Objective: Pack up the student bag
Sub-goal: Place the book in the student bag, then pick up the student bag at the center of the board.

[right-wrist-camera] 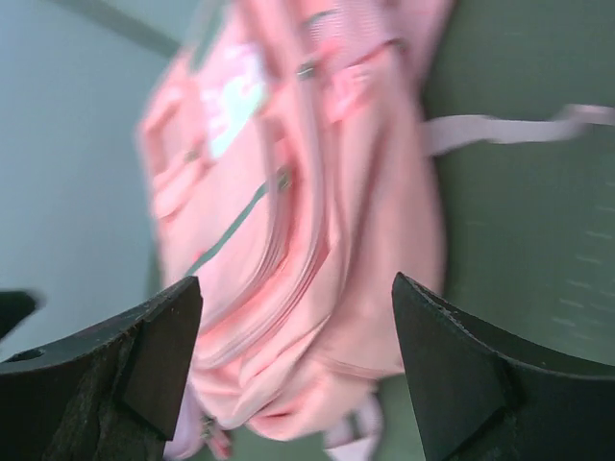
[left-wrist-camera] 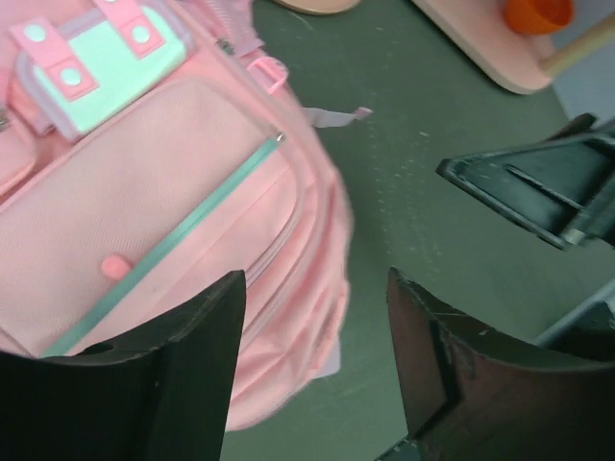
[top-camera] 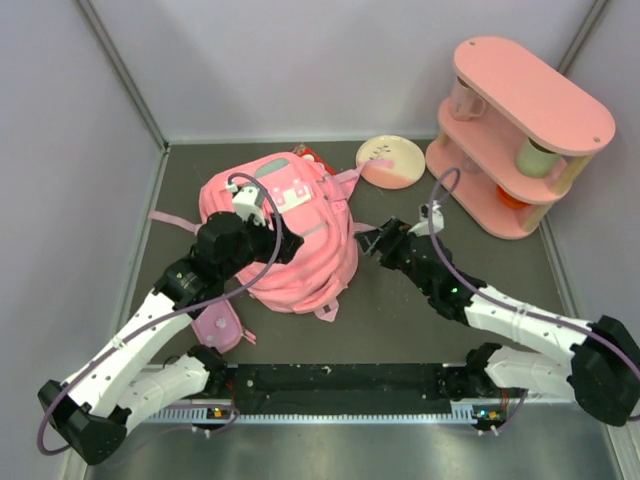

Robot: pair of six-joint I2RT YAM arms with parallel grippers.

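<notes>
The student bag point(top-camera: 300, 250), a soft pink backpack with a white-and-mint patch, lies front side up in the middle of the table. My left gripper point(top-camera: 288, 246) hovers over its front pocket, jaws open and empty. In the left wrist view the bag point(left-wrist-camera: 144, 211) fills the left half, with the open left gripper point(left-wrist-camera: 312, 327) above its right edge. My right gripper point(top-camera: 368, 240) stands open just right of the bag, not touching it. The right wrist view is blurred and shows the bag point(right-wrist-camera: 288, 240) beyond the open right gripper point(right-wrist-camera: 298, 317).
A small pink pouch point(top-camera: 219, 328) lies at the bag's near left. A cream plate point(top-camera: 390, 161) sits behind the bag, and a pink three-tier shelf point(top-camera: 520, 130) holding cups stands at the back right. A red item point(top-camera: 308, 153) peeks out behind the bag.
</notes>
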